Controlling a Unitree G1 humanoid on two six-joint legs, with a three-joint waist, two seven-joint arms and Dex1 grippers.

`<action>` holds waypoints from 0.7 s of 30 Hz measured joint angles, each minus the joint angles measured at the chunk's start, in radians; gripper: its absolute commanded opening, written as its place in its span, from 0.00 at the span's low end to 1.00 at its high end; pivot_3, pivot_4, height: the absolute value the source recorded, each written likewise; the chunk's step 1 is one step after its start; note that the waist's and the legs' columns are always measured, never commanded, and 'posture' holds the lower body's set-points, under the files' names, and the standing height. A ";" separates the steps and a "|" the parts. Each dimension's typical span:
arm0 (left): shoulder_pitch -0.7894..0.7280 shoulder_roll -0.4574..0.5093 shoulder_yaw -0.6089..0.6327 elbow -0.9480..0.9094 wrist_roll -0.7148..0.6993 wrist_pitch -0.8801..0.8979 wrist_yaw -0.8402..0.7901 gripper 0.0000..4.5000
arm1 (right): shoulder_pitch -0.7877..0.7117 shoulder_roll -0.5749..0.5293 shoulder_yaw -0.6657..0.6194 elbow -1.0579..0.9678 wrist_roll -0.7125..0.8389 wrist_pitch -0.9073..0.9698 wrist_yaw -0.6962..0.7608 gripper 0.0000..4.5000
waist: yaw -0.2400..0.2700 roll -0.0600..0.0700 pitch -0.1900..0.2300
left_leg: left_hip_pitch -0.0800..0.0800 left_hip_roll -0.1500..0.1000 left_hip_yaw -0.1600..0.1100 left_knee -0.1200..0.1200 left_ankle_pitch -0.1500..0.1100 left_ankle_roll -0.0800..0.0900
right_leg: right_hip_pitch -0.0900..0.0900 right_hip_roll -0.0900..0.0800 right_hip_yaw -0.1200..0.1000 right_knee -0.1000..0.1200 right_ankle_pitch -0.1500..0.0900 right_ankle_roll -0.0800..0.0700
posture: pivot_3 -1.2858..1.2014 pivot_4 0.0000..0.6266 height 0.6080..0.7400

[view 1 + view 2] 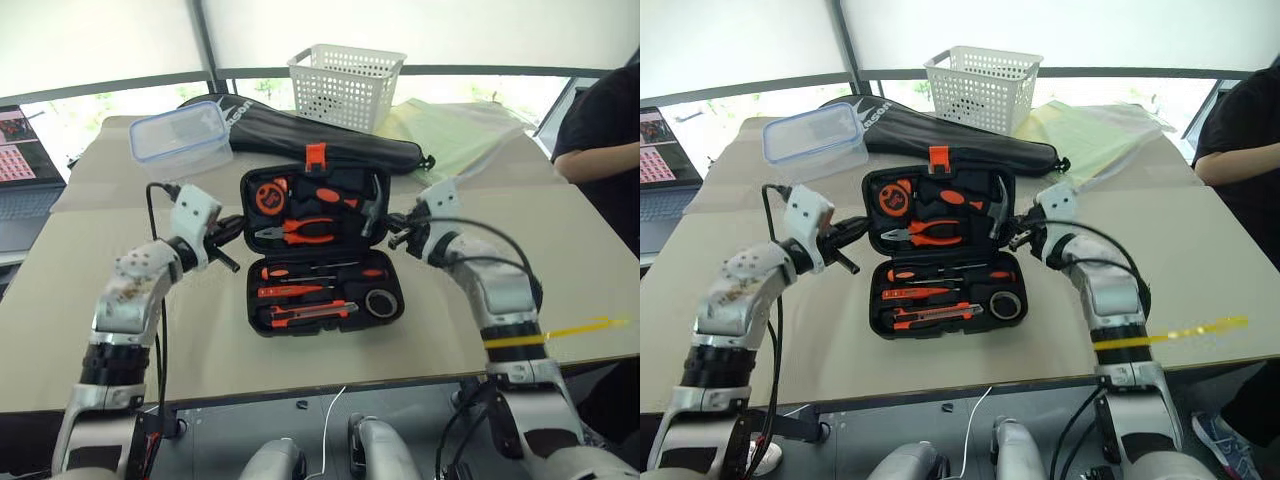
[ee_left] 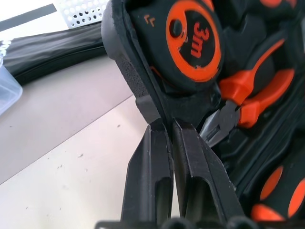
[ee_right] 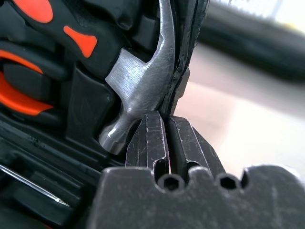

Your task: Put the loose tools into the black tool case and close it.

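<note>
Tape measure (image 2: 193,40) reading "3m" is sitting in the lid of the black tool case (image 1: 322,250), table centre, lid tilting up. Loose tools (image 1: 310,293) are lying in the lower half's slots. Left gripper (image 1: 232,233) is reaching level from 9 o'clock, fingers pinching the lid's left rim. Right gripper (image 1: 397,229) is reaching from 3 o'clock, pinching the right rim beside the hammer (image 3: 140,81). Black bag (image 1: 300,130) at 12 o'clock, lettering unreadable.

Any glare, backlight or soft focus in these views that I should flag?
Left eye view: bright windows behind the white basket backlight the scene. Right wrist view: hammer head sharp, table behind it soft. Left wrist view: tape measure readable, far black bag slightly soft.
</note>
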 measured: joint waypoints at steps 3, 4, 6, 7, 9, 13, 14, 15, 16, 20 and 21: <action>0.072 -0.016 -0.024 -0.007 0.085 -0.174 0.077 0.00 | 0.093 0.004 0.018 -0.007 -0.054 -0.202 -0.055 0.01 | 0.006 0.000 0.000 | 0.004 0.000 0.001 0.000 0.000 0.000 | 0.004 0.000 0.001 -0.001 0.000 0.000 | 0.52 0.24 1.00; 0.101 -0.019 -0.032 -0.008 0.116 -0.234 0.107 0.00 | 0.130 0.004 0.024 -0.003 -0.078 -0.282 -0.073 0.01 | 0.008 0.000 0.000 | 0.006 0.000 0.001 0.000 0.000 0.000 | 0.006 0.000 0.003 -0.001 0.000 0.000 | 0.52 0.24 1.00; 0.138 -0.026 -0.037 -0.007 0.145 -0.288 0.136 0.00 | 0.169 0.004 0.031 0.017 -0.103 -0.374 -0.086 0.01 | 0.008 0.000 0.000 | 0.015 0.001 0.001 -0.002 0.000 0.000 | 0.015 0.000 0.005 -0.003 -0.001 0.000 | 0.52 0.24 1.00; 0.159 -0.030 -0.037 -0.009 0.154 -0.304 0.148 0.00 | 0.188 0.003 0.035 0.026 -0.119 -0.418 -0.092 0.01 | 0.008 0.000 0.000 | 0.020 0.002 0.001 -0.005 0.000 0.000 | 0.020 0.000 0.007 -0.006 -0.001 0.001 | 0.52 0.24 1.00; 0.221 -0.035 -0.036 -0.052 0.151 -0.314 0.154 0.08 | 0.242 -0.009 0.039 0.028 -0.125 -0.492 -0.096 0.00 | 0.008 0.000 0.000 | 0.027 0.003 0.000 -0.010 0.000 0.000 | 0.026 0.001 0.010 -0.007 -0.002 0.001 | 0.52 0.24 1.00; 0.332 -0.019 0.006 -0.173 0.093 -0.221 0.135 0.35 | 0.349 -0.082 0.026 -0.055 -0.109 -0.510 -0.049 0.27 | 0.013 0.000 0.000 | 0.028 0.004 -0.001 -0.011 -0.001 0.001 | 0.028 0.002 0.010 -0.007 -0.003 0.001 | 0.52 0.24 1.00; 0.386 0.020 0.056 -0.243 0.027 -0.131 0.111 0.43 | 0.419 -0.144 -0.004 -0.118 -0.076 -0.477 -0.007 0.35 | 0.015 0.000 0.000 | 0.025 0.005 -0.001 -0.011 -0.002 0.003 | 0.025 0.002 0.009 -0.004 -0.003 0.002 | 0.52 0.24 1.00; 0.422 0.064 0.121 -0.298 -0.050 -0.022 0.086 0.51 | 0.469 -0.202 -0.044 -0.178 -0.032 -0.425 0.036 0.43 | 0.015 0.000 0.000 | 0.020 0.005 -0.001 -0.009 -0.002 0.004 | 0.020 0.002 0.009 -0.002 -0.003 0.002 | 0.52 0.24 1.00; 0.437 0.112 0.197 -0.341 -0.123 0.074 0.064 0.59 | 0.498 -0.255 -0.095 -0.234 0.016 -0.375 0.076 0.44 | 0.014 0.000 0.000 | 0.016 0.004 0.000 -0.008 -0.002 0.004 | 0.017 0.002 0.009 -0.002 -0.003 0.002 | 0.52 0.24 1.00; 0.497 0.313 0.347 -0.403 -0.330 0.285 -0.134 0.59 | 0.681 -0.498 -0.175 -0.511 0.297 -0.155 0.362 0.44 | 0.011 0.000 0.000 | 0.025 0.006 -0.002 -0.011 -0.002 0.004 | 0.026 0.004 0.006 -0.009 -0.007 0.002 | 0.52 0.24 1.00; 0.493 0.331 0.356 -0.377 -0.337 0.297 -0.160 0.59 | 0.699 -0.515 -0.175 -0.531 0.326 -0.128 0.405 0.44 | 0.011 0.000 0.001 | 0.030 0.008 -0.002 -0.012 -0.004 0.004 | 0.032 0.005 0.005 -0.012 -0.011 0.008 | 0.52 0.24 1.00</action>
